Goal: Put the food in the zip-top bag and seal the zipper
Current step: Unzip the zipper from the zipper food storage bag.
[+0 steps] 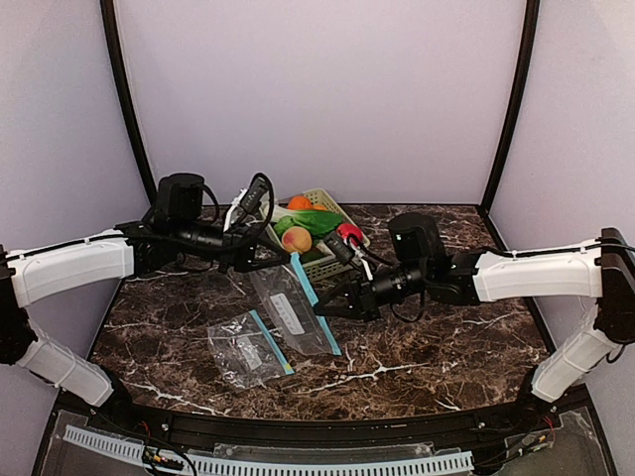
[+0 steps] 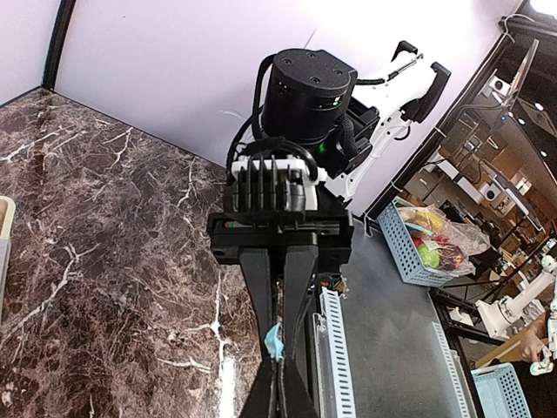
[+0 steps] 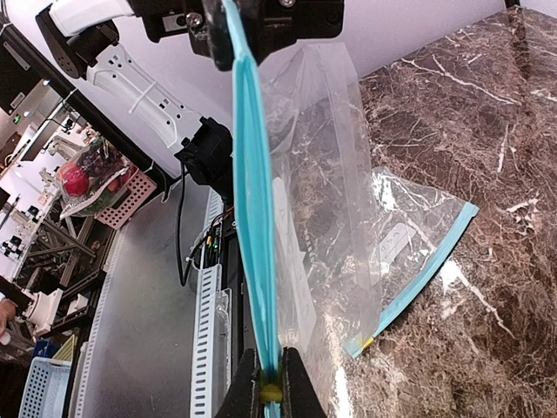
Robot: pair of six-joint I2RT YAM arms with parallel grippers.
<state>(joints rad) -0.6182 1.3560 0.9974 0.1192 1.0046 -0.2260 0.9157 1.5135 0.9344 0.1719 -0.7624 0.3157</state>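
Nearest you, a spare bag (image 1: 248, 349) lay flat on the table (image 1: 446, 347). Behind it, you had the right tool (image 3: 271, 389) pinching the slider and the left tool (image 2: 279, 374) pinching an end of the zip-top bag's (image 1: 288, 317) blue zipper strip (image 3: 252, 218). Film looked thin, floppy, slick; the strip was likely the stiffer hold. Food (image 1: 310, 222) sat farthest back, in the basket (image 1: 322, 263).
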